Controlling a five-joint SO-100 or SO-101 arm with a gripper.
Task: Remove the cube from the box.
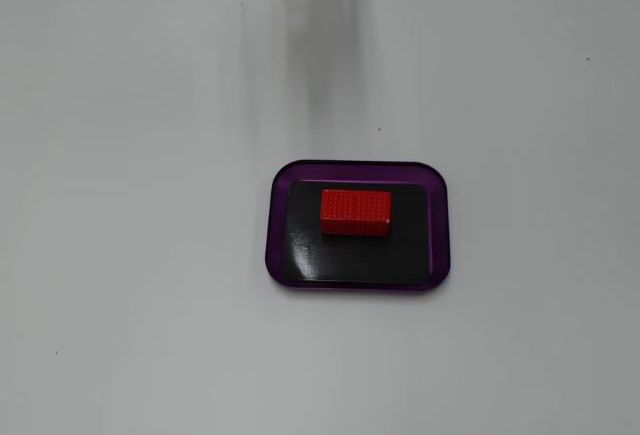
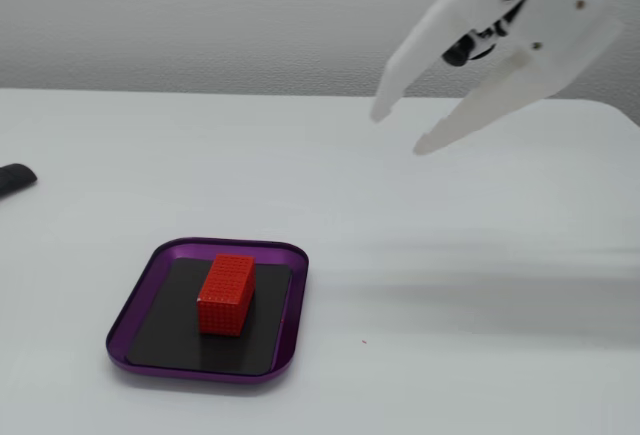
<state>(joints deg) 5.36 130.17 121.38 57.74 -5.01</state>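
Cube [image 1: 354,211]: lies on the black floor of the box [image 1: 279,225], toward its far half in a fixed view.
Claw [image 2: 398,127]: fingers spread, empty, high over the white desk [image 2: 480,285].
Writing: none readable.

High up, well right of the box [image 2: 286,295], the gripper [image 2: 398,127] is cut off by the top edge, so its arm stays unseen. A dark object [image 2: 15,178] far left of the box is clipped too.
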